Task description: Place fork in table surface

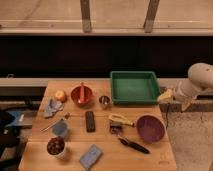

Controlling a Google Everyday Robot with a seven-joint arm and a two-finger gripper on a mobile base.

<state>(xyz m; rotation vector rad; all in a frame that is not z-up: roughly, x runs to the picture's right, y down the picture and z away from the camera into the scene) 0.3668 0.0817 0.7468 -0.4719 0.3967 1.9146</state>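
The fork (52, 124) is a thin pale utensil lying at a slant on the left part of the table surface (105, 142), between a blue cloth (52, 106) and a blue cup (61, 129). My gripper (166, 96) hangs off the table's right edge, beside the right end of the green tray (135, 86), far from the fork. It is open, with nothing in it. The white arm (200, 80) reaches in from the right.
A red bowl (81, 95), an orange fruit (60, 95) and a metal cup (104, 101) stand at the back. A black bar (90, 121), yellow-handled tool (120, 120), black-handled utensil (132, 145), purple bowl (150, 128), snack bowl (56, 146) and blue sponge (91, 156) lie nearer.
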